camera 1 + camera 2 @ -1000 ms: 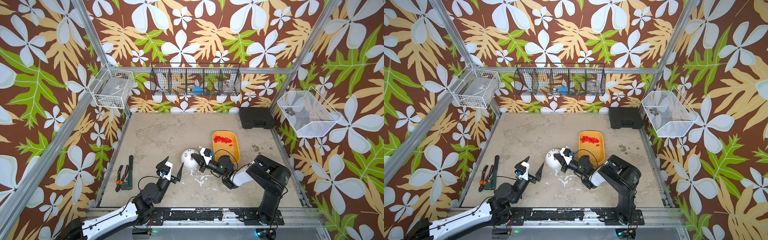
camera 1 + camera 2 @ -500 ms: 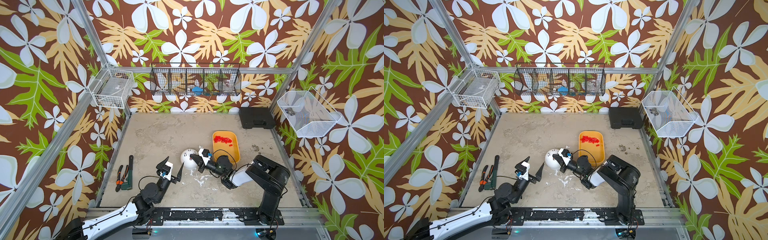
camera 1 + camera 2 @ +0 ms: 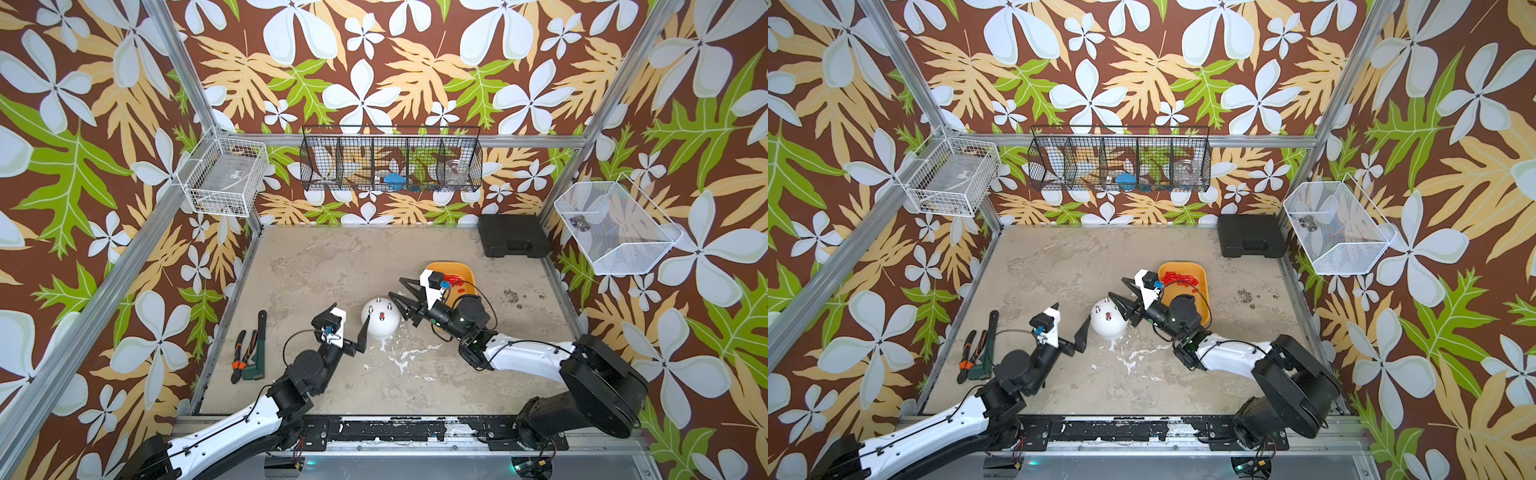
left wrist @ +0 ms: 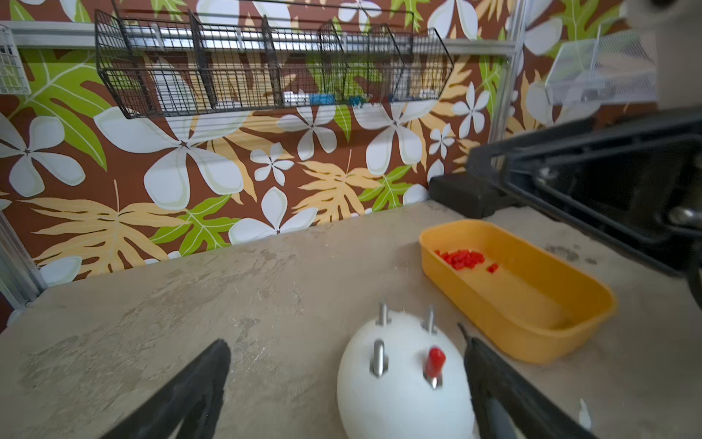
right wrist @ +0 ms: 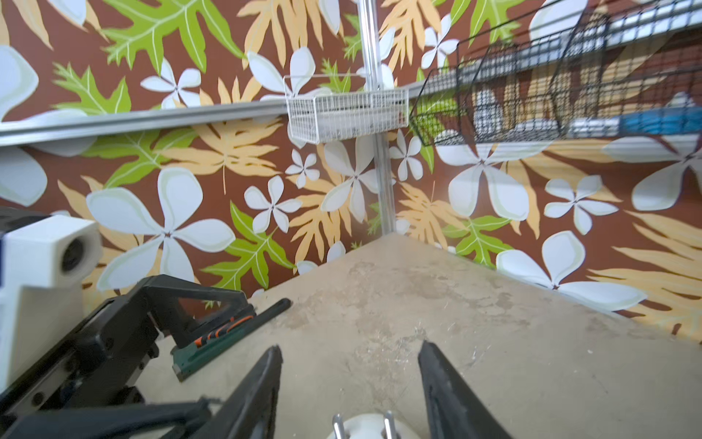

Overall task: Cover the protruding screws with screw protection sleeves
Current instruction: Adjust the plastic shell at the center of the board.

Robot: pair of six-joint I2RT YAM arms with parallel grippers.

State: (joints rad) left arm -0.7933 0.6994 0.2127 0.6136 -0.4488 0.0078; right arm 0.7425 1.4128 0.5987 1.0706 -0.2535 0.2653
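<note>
Release is done: my right gripper [image 3: 1121, 293], shut a second ago, now stands open and empty beside the dome [image 4: 404, 384]. One red sleeve [image 4: 435, 360] sits on a screw; three screws [image 4: 378, 357] remain bare. Left gripper [image 4: 343, 380] wide open, holding nothing. Orange tray [image 3: 469, 272], at two o'clock from the dome, holds perhaps a dozen sleeves [image 4: 461, 259].

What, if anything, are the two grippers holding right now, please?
Nothing is held. The left gripper stands open, one finger beside the white dome; the right gripper is open too, its jaws empty.
</note>
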